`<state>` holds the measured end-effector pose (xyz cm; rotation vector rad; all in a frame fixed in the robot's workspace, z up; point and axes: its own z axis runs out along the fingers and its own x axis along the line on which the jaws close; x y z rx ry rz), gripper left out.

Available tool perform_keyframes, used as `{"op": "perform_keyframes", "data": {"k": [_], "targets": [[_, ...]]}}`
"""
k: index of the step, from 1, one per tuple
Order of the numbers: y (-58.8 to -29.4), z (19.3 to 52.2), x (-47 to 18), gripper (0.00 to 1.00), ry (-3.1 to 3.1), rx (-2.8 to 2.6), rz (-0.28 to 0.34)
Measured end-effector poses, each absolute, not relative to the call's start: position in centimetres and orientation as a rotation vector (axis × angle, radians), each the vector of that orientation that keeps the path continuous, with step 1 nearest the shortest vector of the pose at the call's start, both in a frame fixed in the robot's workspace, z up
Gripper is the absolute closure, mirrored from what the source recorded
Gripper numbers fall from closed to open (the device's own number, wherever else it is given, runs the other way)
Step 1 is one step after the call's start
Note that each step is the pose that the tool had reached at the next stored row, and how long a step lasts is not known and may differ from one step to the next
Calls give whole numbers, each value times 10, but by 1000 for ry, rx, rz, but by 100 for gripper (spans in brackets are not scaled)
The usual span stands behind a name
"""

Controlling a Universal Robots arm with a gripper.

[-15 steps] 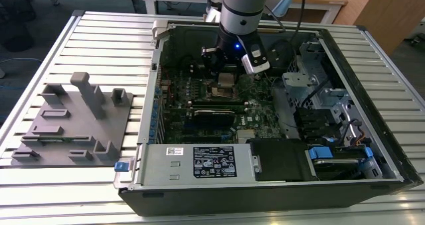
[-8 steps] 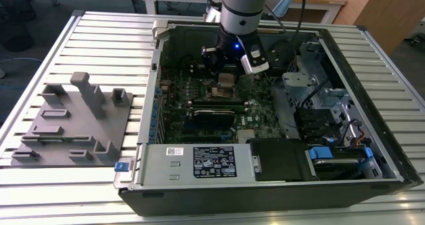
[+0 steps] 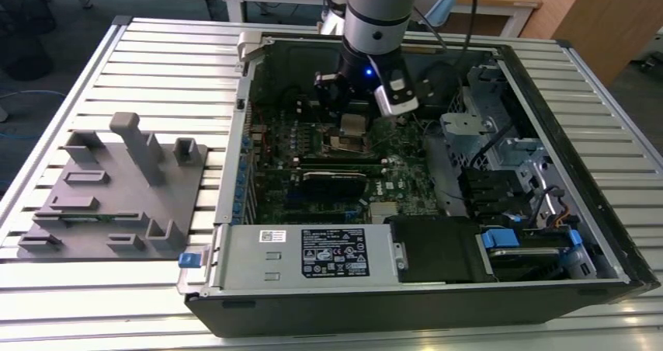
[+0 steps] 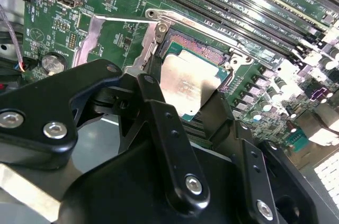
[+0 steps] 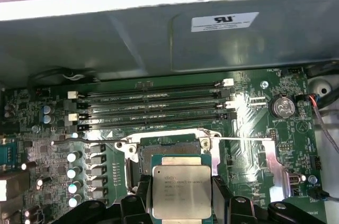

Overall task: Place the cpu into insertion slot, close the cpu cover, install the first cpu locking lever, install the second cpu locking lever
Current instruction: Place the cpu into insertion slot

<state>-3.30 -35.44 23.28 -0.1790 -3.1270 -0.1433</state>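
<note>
My gripper (image 3: 355, 123) hangs inside the open computer case, shut on the cpu (image 5: 181, 191), a flat square chip with a dull silver top. In both wrist views its black fingers (image 5: 220, 198) clamp two opposite edges of the chip (image 4: 186, 85). Just under and beyond the chip lies the insertion slot (image 5: 168, 151), a dark square socket with a silver rim (image 4: 197, 45). The chip is held slightly above it, not seated. The cpu cover (image 4: 95, 32), a thin silver frame, is swung open to one side of the socket (image 5: 269, 156). Thin wire levers (image 5: 71, 142) stick out beside the socket.
Long black memory slots (image 5: 153, 106) run beyond the socket, close to the case wall (image 5: 159, 38). A power supply (image 3: 300, 254) and drive cage (image 3: 508, 161) crowd the case. A grey fixture block (image 3: 114, 196) stands on the slatted table at the exterior view's left.
</note>
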Motion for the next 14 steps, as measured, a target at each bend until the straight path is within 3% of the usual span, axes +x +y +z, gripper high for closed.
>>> {"op": "perform_keyframes", "data": {"k": [14], "targets": [[-354, 232, -33, 46, -3121, -306, -144]]}}
